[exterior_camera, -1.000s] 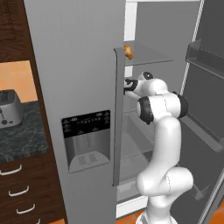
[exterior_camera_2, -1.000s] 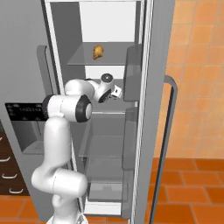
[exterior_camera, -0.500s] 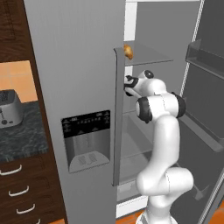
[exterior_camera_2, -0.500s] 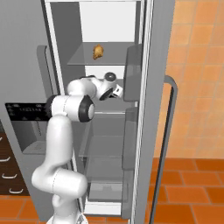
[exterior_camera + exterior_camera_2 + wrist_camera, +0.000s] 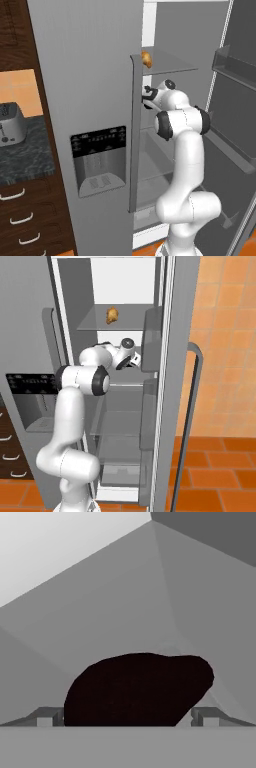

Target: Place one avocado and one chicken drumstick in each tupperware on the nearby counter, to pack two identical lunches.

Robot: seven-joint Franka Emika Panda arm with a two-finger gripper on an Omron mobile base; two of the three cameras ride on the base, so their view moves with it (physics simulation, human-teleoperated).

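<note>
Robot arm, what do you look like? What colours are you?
The arm is glossy white, built of thick rounded tubes with dark bands at the joints. Its gripper ends in two small dark grey square finger tips. No cables or markings show.

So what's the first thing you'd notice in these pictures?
The big white robot arm reaching into the open fridge, its open claw right up to a dark lump between its tips. On the glass shelf above sits a small golden-brown piece of food. A silver toaster stands on the black counter at the left.
</note>
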